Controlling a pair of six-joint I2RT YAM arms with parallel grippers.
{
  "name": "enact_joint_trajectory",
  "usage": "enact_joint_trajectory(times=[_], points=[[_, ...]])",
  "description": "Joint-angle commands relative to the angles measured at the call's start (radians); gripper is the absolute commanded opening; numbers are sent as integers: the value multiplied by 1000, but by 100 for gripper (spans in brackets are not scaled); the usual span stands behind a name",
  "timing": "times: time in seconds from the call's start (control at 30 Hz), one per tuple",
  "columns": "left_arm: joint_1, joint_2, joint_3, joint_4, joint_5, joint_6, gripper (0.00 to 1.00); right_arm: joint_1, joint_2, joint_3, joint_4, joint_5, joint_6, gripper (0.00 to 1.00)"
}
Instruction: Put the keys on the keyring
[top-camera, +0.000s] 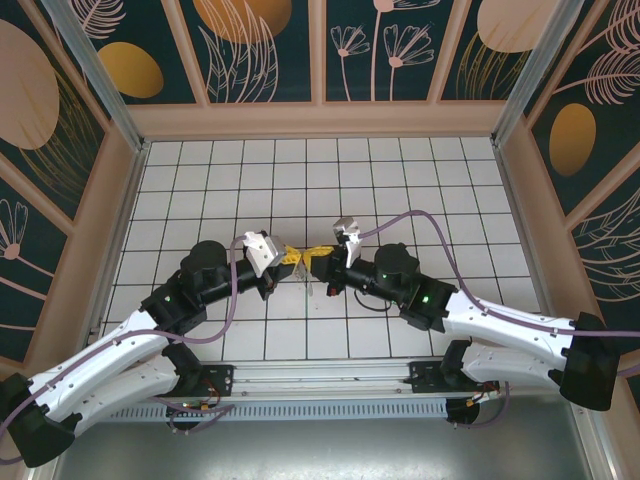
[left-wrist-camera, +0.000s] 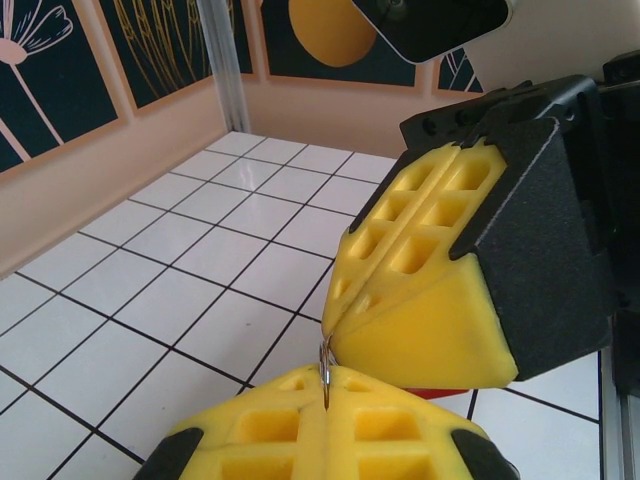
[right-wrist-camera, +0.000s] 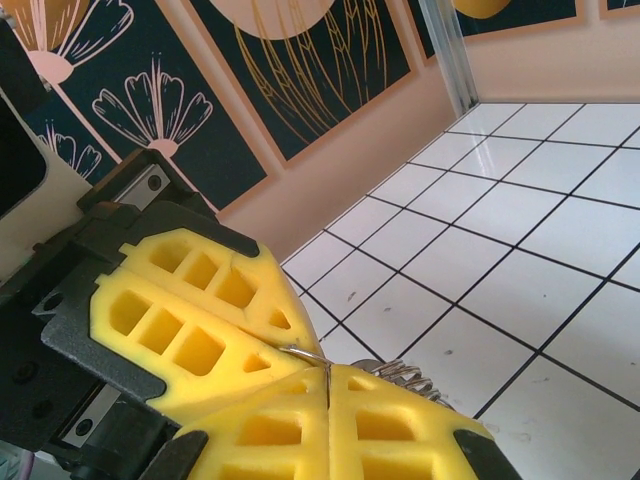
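Note:
My left gripper (top-camera: 288, 258) and right gripper (top-camera: 313, 263) meet tip to tip above the middle of the tiled floor. In the left wrist view the left gripper (left-wrist-camera: 326, 400) is shut on the thin wire of the keyring (left-wrist-camera: 325, 365). That wire runs up into the closed yellow pads of the right gripper (left-wrist-camera: 335, 322). A strip of the key's red tag (left-wrist-camera: 440, 393) shows beneath those pads, and its metal part is hidden. The right gripper (right-wrist-camera: 327, 385) is shut on the same wire (right-wrist-camera: 305, 353). The row of plain keys (right-wrist-camera: 405, 376) hangs just behind its pads.
White tiled floor (top-camera: 400, 180) stretches to patterned walls at the back and sides. A metal rail (top-camera: 330, 378) carrying the arm bases runs along the near edge. Purple cables (top-camera: 440, 225) loop off both wrists.

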Motion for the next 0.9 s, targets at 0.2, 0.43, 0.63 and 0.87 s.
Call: enact_joint_trajectory(times=[0.2, 0.43, 0.63, 0.87], points=[[-3, -12, -5, 61, 41, 12, 0, -25, -4, 17, -14, 66, 21, 0], [-3, -19, -5, 63, 50, 11, 0, -40, -8, 15, -28, 62, 30, 0], [-3, -23, -7, 64, 51, 8, 0, -45, -10, 12, -39, 63, 39, 0], [-3, -23, -8, 69, 53, 9, 0, -53, -11, 13, -55, 67, 45, 0]])
